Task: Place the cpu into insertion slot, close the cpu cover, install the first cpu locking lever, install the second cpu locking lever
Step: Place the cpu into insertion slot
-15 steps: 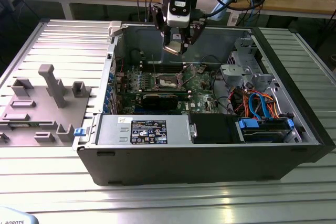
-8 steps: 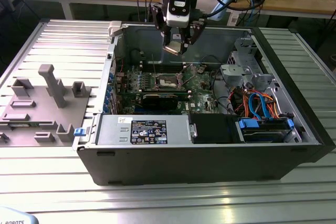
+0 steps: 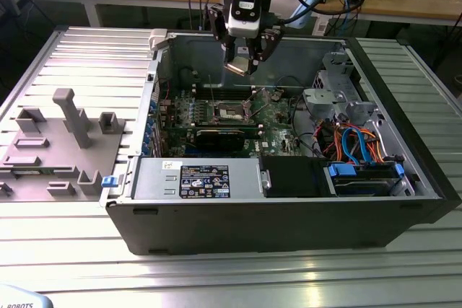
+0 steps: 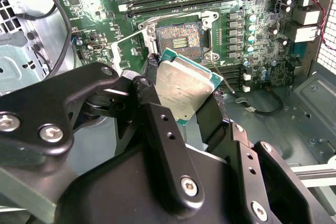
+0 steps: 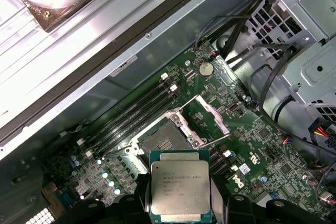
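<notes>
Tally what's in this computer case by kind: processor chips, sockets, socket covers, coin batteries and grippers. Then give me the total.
cpu: 1
insertion slot: 1
cpu cover: 1
coin battery: 1
gripper: 1, shut on the cpu
Total: 5

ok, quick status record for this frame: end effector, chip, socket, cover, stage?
end effector: over the open computer case, shut on the chip
chip: held by two opposite edges, metal top facing the wrist cameras, in the air above the green board
socket: empty, dark centre exposed
cover: swung open, off the socket
stage: chip not yet seated, cover not closed
</notes>
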